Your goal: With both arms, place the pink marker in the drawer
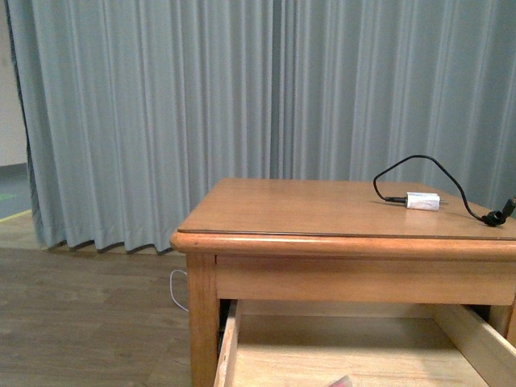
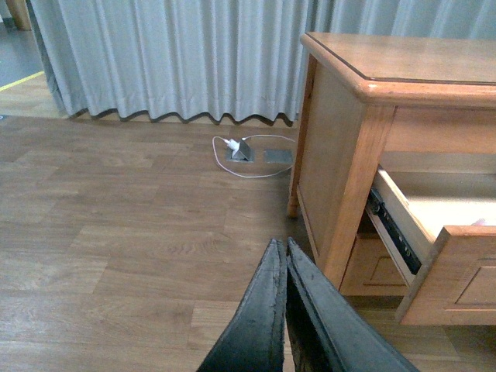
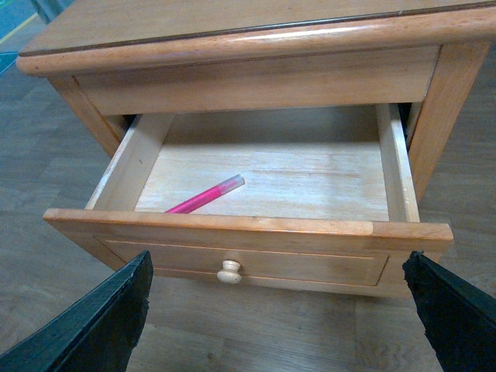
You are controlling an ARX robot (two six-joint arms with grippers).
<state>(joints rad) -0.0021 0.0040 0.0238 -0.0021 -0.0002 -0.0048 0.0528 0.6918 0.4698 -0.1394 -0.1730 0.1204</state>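
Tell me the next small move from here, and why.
Probably ease the right end effector forward onto the drawer front near its knob and begin pushing it shut. The pink marker already lies inside on the drawer floor, the drawer stands pulled out, and the open end effector faces its front panel.

Marker (image 3: 205,194) in open drawer (image 3: 248,225), near its front; charger (image 1: 422,201) on cabinet top (image 1: 306,210).
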